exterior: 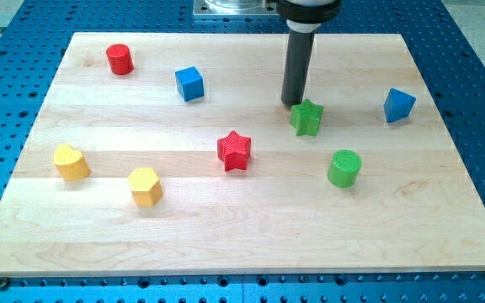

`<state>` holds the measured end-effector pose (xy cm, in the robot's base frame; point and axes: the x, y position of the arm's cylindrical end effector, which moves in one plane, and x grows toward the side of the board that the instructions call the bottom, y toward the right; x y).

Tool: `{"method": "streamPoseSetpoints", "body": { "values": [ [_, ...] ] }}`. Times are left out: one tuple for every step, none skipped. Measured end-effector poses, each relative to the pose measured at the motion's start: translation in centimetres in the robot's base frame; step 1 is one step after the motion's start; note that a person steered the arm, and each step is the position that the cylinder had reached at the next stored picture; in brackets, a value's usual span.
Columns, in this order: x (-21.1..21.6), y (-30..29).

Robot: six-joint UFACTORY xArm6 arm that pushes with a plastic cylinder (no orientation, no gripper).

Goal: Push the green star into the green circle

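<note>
Dark rod tool, no jaws to part or close; my tip (292,103) sits at the green star (306,117), touching or nearly touching its upper-left points. Green circle (343,167) lies near, toward the view's bottom-right of the star, on the wooden counter (226,227). Star looks light, rigid and prone to spin; best pushed squarely between points.

On my wooden board (226,219) I see a red cylinder (119,59) at the view's top left and a blue cube (189,83) near it. A red star (234,151) lies in the middle, a blue block (398,104) at the right, and a yellow heart (71,162) and a yellow hexagon (145,186) at the lower left.
</note>
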<state>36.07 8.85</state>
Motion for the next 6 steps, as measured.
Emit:
{"method": "streamPoseSetpoints", "body": {
  "values": [
    [5.4, 0.4],
    [7.9, 1.7],
    [8.3, 4.3],
    [9.8, 6.8],
    [8.3, 6.8],
    [8.3, 11.9]
  ]
}}
